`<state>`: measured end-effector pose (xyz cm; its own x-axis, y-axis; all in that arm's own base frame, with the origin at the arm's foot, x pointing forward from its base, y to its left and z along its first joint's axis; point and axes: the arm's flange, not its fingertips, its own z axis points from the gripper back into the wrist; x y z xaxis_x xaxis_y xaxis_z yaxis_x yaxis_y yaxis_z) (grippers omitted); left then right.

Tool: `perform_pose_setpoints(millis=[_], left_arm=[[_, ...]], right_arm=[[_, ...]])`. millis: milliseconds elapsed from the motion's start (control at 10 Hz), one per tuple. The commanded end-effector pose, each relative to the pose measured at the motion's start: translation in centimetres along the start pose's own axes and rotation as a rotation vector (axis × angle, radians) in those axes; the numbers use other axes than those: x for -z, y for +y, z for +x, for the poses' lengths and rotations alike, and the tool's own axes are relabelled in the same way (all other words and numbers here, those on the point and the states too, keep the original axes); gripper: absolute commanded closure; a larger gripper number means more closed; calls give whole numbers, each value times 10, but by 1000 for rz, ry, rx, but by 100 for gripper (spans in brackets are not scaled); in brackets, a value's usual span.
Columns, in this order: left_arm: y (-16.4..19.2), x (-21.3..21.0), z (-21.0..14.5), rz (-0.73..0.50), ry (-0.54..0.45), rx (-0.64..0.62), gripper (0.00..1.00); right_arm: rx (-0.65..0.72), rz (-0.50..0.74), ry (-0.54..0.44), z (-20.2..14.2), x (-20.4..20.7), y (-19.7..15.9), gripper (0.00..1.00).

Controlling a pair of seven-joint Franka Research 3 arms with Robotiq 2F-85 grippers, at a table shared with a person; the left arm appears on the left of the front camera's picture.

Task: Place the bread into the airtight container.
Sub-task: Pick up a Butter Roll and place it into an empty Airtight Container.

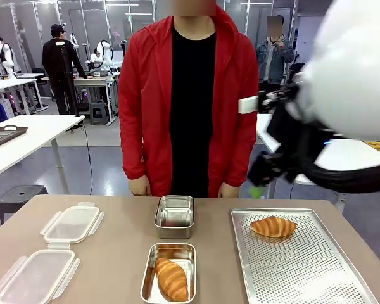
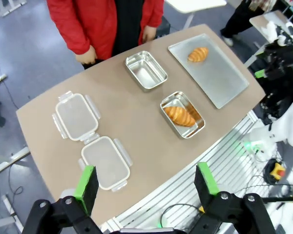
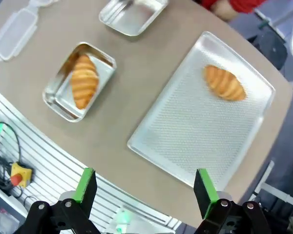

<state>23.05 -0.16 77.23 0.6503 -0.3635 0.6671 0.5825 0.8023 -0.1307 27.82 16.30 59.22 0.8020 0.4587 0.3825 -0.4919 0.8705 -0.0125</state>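
One bread, a golden croissant, lies on the perforated metal tray at the right. Another croissant lies inside the near steel airtight container. The far steel container holds nothing. My right gripper is open, high above the table's near edge between the tray and the near container. My left gripper is open too, high off the table's near left side, with nothing between its fingers.
Two clear plastic lids lie on the table's left part. A person in a red jacket stands at the far edge, hands near the table rim. My right arm hangs above the table's near side.
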Motion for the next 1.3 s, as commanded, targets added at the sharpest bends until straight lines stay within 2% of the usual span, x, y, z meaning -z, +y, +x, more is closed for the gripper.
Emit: perform_pose_setpoints(millis=[0,300,600,700,800,1000,1200], left_arm=[[-1,-1,0,-18,-2,15,0],[-1,-1,0,-18,-2,15,0],[-1,-1,0,-18,-2,15,0],[-1,-1,0,-18,-2,15,0],[-1,-1,0,-18,-2,15,0],[-1,-1,0,-18,-2,15,0],[-1,-1,0,-18,-2,15,0]], right_arm=[[39,-53,-37,-34,-22,-29,0],[125,-100,-19,-73,-42,-84,0],[178,-112,25,-100,-33,-123,0],[132,-91,-18,-120,-30,-142,0],[83,-13,-147,-144,-31,-157,0],[28,114,-337,-180,-33,-167,0],[23,132,-381,-218,-36,-167,0]])
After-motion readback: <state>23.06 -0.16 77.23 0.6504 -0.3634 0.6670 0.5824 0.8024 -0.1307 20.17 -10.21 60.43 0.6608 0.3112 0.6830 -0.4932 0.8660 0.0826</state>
